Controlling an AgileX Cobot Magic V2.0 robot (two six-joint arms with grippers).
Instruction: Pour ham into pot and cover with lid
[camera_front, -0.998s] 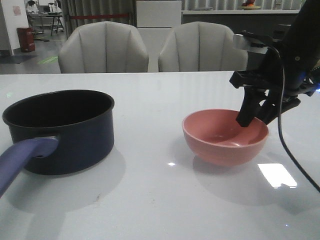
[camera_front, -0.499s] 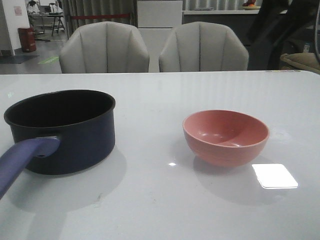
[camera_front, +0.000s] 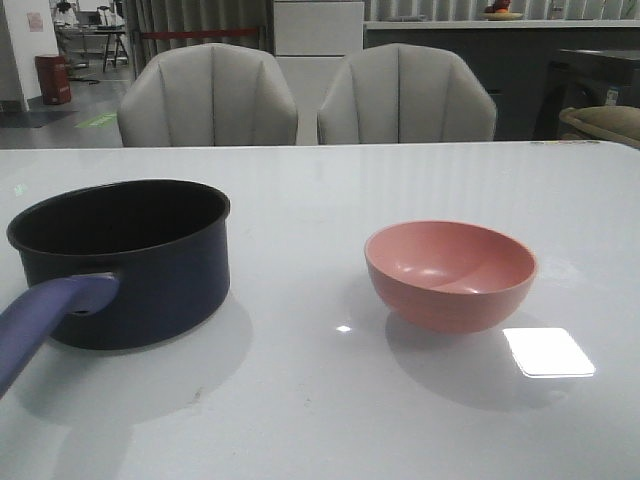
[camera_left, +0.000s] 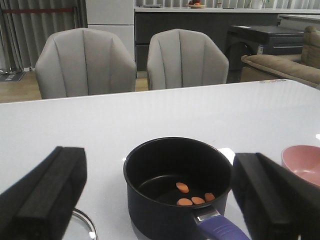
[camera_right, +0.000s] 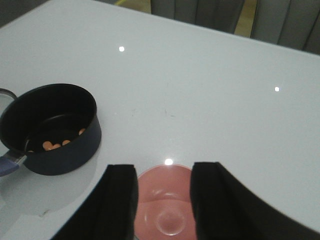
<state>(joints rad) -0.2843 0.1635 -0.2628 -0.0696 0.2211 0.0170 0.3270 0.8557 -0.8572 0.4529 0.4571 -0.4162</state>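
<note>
The dark navy pot (camera_front: 120, 260) stands at the table's left, its purple handle (camera_front: 45, 320) pointing to the front. Several orange-pink ham pieces (camera_left: 192, 199) lie on its black bottom; they also show in the right wrist view (camera_right: 54, 145). Only an edge of the glass lid (camera_left: 84, 226) shows on the table beside the pot. My left gripper (camera_left: 160, 200) is open and empty, high in front of the pot's handle side. My right gripper (camera_right: 164, 167) is open and empty, well above the empty pink bowl (camera_right: 165, 207). Neither gripper shows in the front view.
The pink bowl (camera_front: 450, 275) stands upright at the table's right, apart from the pot. Two grey chairs (camera_front: 300, 95) stand behind the far table edge. A bright light patch (camera_front: 548, 352) lies on the table in front of the bowl.
My right gripper, which was at the bowl's far right rim a second ago, has lifted away and left the front view. The bowl and the pot have stayed in place.
</note>
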